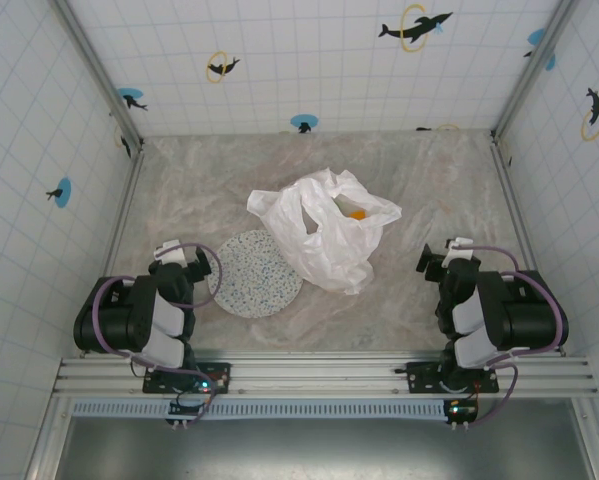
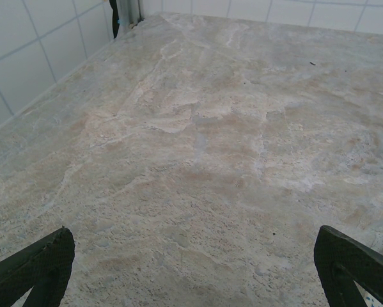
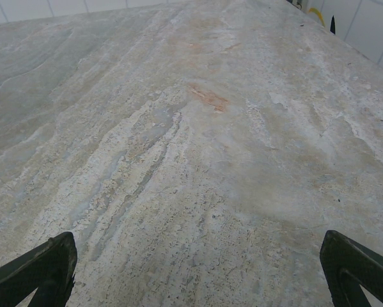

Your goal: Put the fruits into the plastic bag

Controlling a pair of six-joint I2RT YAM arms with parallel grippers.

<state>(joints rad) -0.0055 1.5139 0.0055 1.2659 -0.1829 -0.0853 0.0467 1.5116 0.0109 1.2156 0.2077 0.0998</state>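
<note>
The plastic bag (image 1: 324,240) lies crumpled at the centre of the desk (image 1: 179,190), with an orange fruit (image 1: 357,213) visible inside it. The speckled plate (image 1: 251,275) sits against the bag's near-left side. Near the front edge, the left hand (image 2: 192,243) and the right hand (image 3: 197,243) hang released, fingers spread, grasping nothing.

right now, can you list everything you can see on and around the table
plastic bag: one, white translucent, crumpled in the middle of the table
fruit: one visible, orange, inside the bag near its far right side; can't tell if more lie under the plastic
plate: one, round, pale speckled, bare, beside the bag on its near left
table: one, beige marbled
walls: white tiles, on three sides
dolphin stickers: several, black with blue or yellow rings, scattered on the walls
left gripper: one, black fingers, open, near left by the plate
right gripper: one, black fingers, open, near right over bare table
</note>
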